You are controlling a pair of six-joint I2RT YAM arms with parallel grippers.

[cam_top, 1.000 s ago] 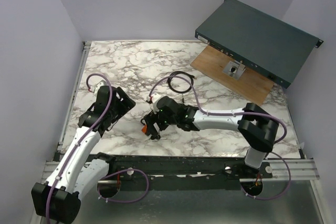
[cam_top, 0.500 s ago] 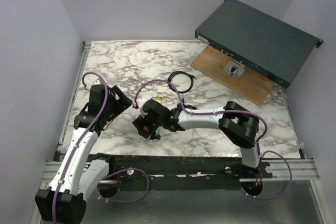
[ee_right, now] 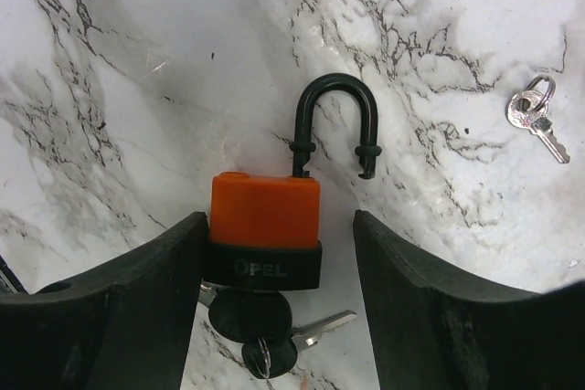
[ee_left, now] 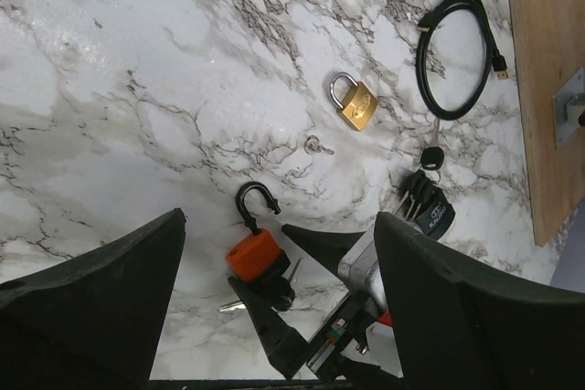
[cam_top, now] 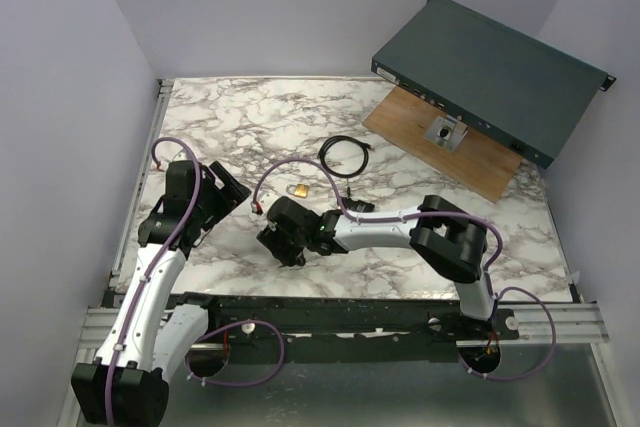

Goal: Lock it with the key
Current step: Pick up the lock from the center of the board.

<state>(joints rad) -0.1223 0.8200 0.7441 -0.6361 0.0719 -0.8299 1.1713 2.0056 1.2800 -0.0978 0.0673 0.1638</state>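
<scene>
An orange padlock (ee_right: 265, 216) with a black base lies flat on the marble, its black shackle (ee_right: 334, 107) swung open. A black-headed key (ee_right: 249, 312) sits in its keyhole, with a second key on the same ring. My right gripper (ee_right: 279, 221) straddles the lock body and is open: the left finger touches the lock's side, the right finger stands apart. From the left wrist view the padlock (ee_left: 251, 253) lies between the right gripper's fingers (ee_left: 265, 317). My left gripper (ee_left: 279, 226) hovers open above and to the left, holding nothing.
A brass padlock (cam_top: 298, 189) and a small loose key (ee_left: 317, 145) lie just beyond. A coiled black cable (cam_top: 345, 155) and a car key bunch (ee_left: 430, 207) sit further right. A wooden board (cam_top: 480, 172) with a metal hasp (cam_top: 445, 132) and a dark box (cam_top: 490, 62) fill the far right.
My right gripper has moved down toward the table, and its jaws have narrowed around the orange padlock. My left arm has drawn back slightly to the left.
</scene>
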